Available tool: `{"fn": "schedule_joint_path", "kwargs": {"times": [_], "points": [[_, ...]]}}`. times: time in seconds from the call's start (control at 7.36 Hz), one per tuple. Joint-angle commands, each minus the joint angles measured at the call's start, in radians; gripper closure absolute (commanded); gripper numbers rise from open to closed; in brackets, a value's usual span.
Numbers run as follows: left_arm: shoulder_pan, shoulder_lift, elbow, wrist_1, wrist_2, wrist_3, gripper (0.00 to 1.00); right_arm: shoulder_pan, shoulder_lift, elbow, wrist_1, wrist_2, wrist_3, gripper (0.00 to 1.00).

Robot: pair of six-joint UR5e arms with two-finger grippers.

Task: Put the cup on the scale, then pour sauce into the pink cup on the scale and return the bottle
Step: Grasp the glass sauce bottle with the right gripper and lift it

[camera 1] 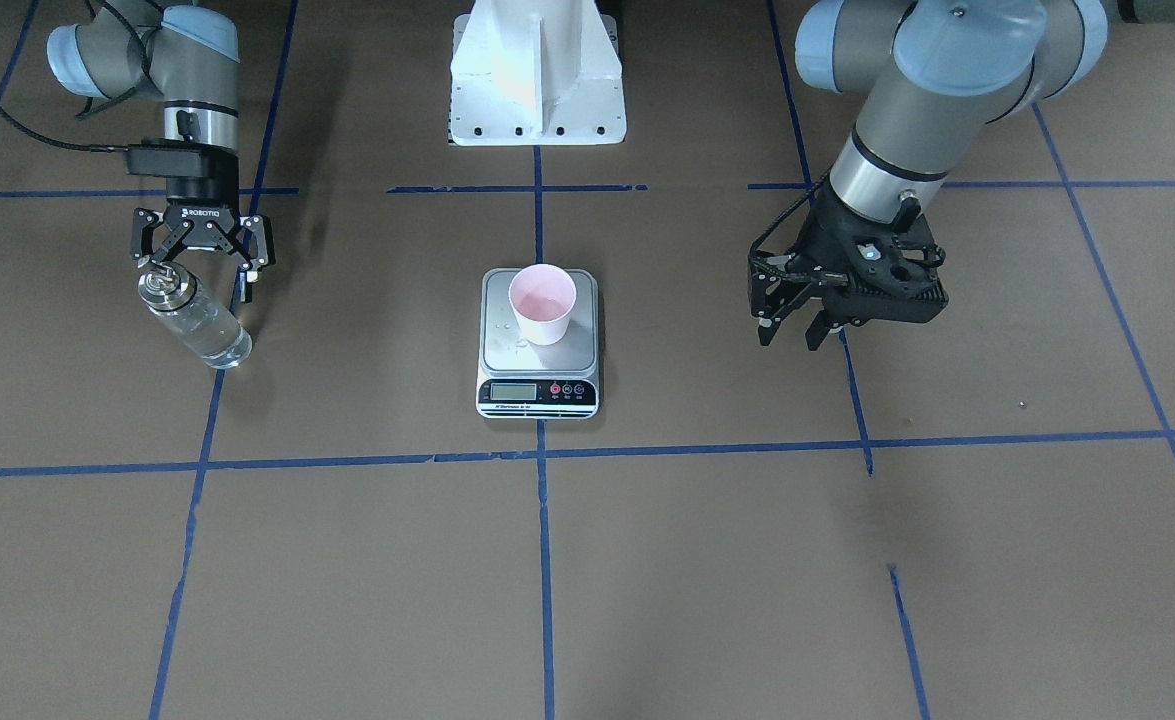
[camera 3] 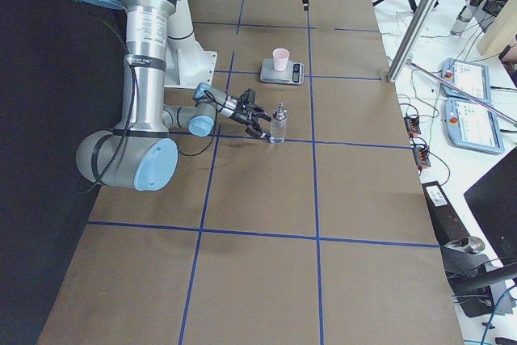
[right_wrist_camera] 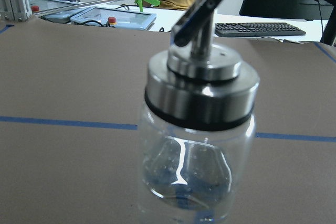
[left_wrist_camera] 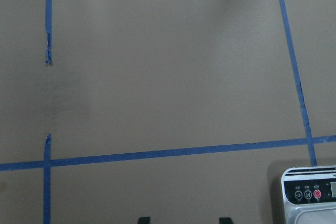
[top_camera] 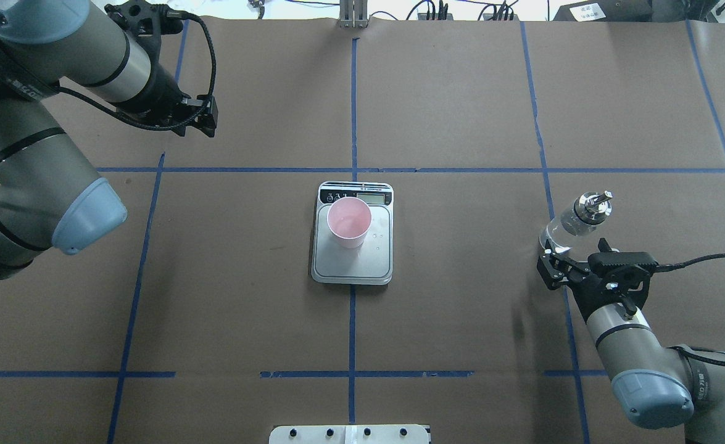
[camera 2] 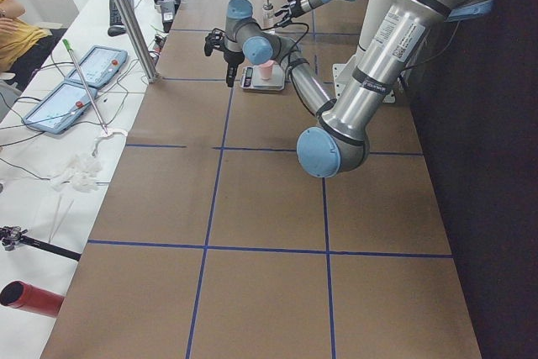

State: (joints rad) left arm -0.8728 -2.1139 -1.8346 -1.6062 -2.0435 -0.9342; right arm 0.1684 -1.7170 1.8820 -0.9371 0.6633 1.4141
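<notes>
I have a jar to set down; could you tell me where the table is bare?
Bare: between the scale and the bottle, and between the scale and the left gripper. Crowded: the scale's plate, holding the cup, and the bottle beside the right gripper.

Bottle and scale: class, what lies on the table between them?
Nothing. The overhead view shows only bare brown table between the bottle and the scale; the front-facing view agrees.
</notes>
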Motion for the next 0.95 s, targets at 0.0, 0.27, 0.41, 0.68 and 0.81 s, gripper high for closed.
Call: {"fn": "schedule_joint_path", "kwargs": {"times": [0.0, 0.27, 0.41, 0.68, 0.81], "points": [[0.000, 0.000, 0.000, 0.000, 0.000, 0.000, 0.46, -0.001, 0.007, -0.003, 0.001, -0.005, 0.000, 0.01], [0.000, 0.000, 0.000, 0.000, 0.000, 0.000, 0.46, 0.000, 0.005, -0.008, 0.001, -0.024, -0.001, 0.01], [0.000, 0.000, 0.000, 0.000, 0.000, 0.000, 0.46, 0.000, 0.005, -0.011, 0.003, -0.024, -0.001, 0.01], [0.000, 0.000, 0.000, 0.005, 0.000, 0.000, 0.46, 0.000, 0.005, -0.014, 0.001, -0.040, -0.003, 0.01], [0.001, -0.001, 0.000, 0.014, 0.002, 0.000, 0.46, 0.014, 0.008, -0.015, 0.003, -0.039, -0.006, 0.01]]}}
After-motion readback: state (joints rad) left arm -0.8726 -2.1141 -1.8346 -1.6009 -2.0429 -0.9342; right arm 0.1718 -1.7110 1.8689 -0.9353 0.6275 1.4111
